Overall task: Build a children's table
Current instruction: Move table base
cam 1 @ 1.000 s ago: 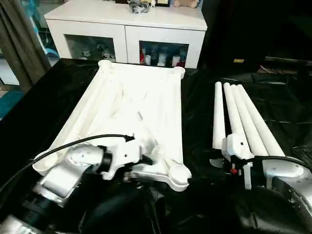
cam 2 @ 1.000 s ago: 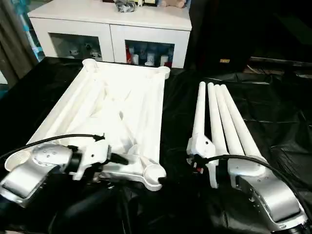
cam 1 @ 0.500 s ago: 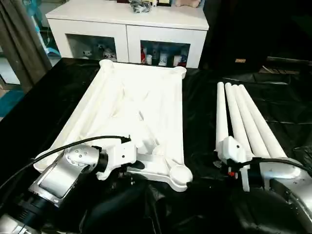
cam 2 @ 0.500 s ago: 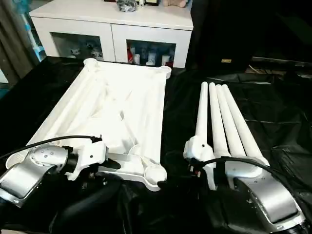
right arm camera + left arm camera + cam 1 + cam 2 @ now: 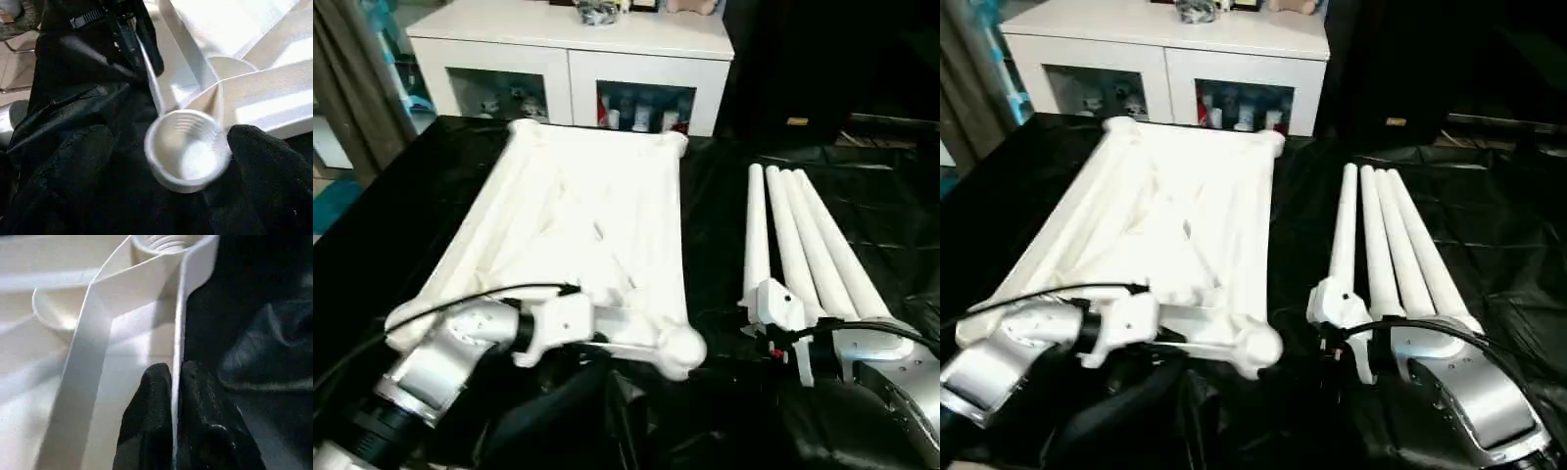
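Left gripper [image 5: 175, 382]: clenched on the thin near rim of the tabletop [image 5: 587, 215], one black finger on each side of the wall.
Right gripper [image 5: 166, 161]: spread wide, its two fingers apart on either side of the near corner socket [image 5: 186, 147], nothing held.
Tabletop: lies underside up on the black sheet [image 5: 724, 215], ribs showing.
Legs [image 5: 793, 235]: four are laid side by side on the sheet, just beside the right arm.
Step in hand: the tabletop is judged to be steadied; the rim grip is best kept square and firm so the thin wall is not bent.
Socket: open and empty, no leg seated.
Cabinet [image 5: 573, 59]: small items are seen behind the glass doors, too small to tell.
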Controlling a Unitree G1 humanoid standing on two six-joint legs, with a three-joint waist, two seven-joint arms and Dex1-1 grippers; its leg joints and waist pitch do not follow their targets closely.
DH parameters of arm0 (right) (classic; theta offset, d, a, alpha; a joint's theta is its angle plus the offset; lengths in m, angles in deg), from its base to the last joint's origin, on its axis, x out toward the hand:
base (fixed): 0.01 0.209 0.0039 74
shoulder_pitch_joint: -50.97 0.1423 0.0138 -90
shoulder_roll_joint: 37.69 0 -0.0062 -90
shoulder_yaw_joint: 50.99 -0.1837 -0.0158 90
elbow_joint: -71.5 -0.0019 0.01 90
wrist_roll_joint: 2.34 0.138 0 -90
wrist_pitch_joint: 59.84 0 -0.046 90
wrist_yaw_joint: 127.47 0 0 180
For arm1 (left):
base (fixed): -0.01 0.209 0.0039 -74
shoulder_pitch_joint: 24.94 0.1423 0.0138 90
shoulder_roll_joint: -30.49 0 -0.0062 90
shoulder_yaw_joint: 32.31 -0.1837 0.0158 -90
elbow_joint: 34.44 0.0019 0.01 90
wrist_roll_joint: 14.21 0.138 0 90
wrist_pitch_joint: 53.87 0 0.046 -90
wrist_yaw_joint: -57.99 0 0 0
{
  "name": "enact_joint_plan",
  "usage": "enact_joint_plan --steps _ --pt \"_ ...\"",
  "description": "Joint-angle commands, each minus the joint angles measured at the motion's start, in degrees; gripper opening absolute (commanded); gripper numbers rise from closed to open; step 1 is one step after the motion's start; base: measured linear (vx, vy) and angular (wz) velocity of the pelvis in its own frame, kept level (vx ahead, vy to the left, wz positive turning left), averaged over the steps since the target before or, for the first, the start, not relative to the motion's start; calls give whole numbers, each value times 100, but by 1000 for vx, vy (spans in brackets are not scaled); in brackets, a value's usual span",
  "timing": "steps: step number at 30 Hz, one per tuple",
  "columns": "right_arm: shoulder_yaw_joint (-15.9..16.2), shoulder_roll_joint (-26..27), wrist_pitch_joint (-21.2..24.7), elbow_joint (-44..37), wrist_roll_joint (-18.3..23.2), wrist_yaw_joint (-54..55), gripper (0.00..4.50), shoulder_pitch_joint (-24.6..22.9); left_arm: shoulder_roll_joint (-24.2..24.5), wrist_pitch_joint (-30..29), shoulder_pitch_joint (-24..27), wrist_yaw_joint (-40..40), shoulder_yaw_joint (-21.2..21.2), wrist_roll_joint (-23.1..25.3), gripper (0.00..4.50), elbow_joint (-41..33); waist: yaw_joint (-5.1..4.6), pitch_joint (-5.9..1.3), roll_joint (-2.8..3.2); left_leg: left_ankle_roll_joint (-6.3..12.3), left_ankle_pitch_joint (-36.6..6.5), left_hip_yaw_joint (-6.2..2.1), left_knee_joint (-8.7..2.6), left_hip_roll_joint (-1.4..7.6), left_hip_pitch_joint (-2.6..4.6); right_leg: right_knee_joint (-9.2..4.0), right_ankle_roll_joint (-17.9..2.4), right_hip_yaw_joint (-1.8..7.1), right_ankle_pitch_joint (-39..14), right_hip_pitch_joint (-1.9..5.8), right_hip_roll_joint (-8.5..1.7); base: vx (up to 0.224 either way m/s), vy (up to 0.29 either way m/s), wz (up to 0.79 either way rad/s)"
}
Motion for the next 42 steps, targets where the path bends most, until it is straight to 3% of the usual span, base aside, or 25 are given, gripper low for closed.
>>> enact_joint_plan --steps 1,6,9,12,21,26,33,34,35,38,40,42 --pt "22 -13 -70 67 -57 -20 428 2 -10 298 -129 312 124 98 21 -118 22 -262 -2 307 -753 -152 -546 414 -34 -438 -1481 254 -346 255 -487 0 0 0" --pt "33 20 -106 100 -78 -13 428 12 24 707 -249 501 95 446 1 -153 13 -277 7 448 -508 -138 -526 417 -22 -419 -1558 242 -10 257 -477 0 0 0" --pt "28 26 -119 114 -82 -11 428 3 67 659 -270 519 80 561 1 -169 20 -295 19 519 -317 -130 -511 418 -12 -378 -1694 229 447 262 -469 0 0 0" --pt "30 33 -125 122 -87 -8 428 2 58 507 -261 605 116 587 1 -155 32 -290 25 538 -339 -127 -513 421 -9 -372 -1731 225 533 263 -469 0 0 0" --pt "46 77 -181 177 -129 20 428 27 3 -330 -177 1027 296 922 1 -159 5 -257 22 378 -647 -133 -539 421 -5 -432 -1652 235 -145 266 -484 0 0 0" --pt "36 85 -190 160 -146 35 428 6 -31 -630 -13 930 274 744 1 -449 -3 -275 23 470 -411 -135 -519 419 -10 -403 -1709 233 174 269 -481 0 0 0" --pt "-21 104 -167 152 -160 78 428 36 -75 -102 134 645 202 316 1 -567 62 -278 31 516 -482 -123 -519 423 5 -401 -1736 233 238 254 -476 0 0 0" --pt "-53 98 -164 168 -170 110 428 52 -71 -146 123 616 193 305 53 -577 70 -276 30 510 -470 -124 -525 429 5 -398 -1729 231 257 257 -476 0 0 0" --pt "-56 98 -164 169 -171 113 428 54 -70 -150 122 613 192 304 67 -578 75 -275 38 505 -467 -123 -523 429 10 -399 -1725 233 254 252 -477 0 0 0" --pt "-225 104 -35 176 -62 197 428 125 -62 -165 41 772 267 414 72 -506 94 -267 34 469 -524 -120 -529 427 8 -409 -1700 237 133 259 -483 0 0 0" --pt "-272 116 32 164 -6 209 428 146 -64 -103 10 850 298 452 102 -462 78 -262 27 444 -584 -124 -536 420 4 -417 -1652 232 -8 262 -472 0 0 0" --pt "-584 265 379 -14 460 301 439 242 -5 -102 -31 730 554 148 114 -490 75 -261 32 433 -582 -123 -533 412 8 -423 -1644 239 -46 263 -477 0 0 0"
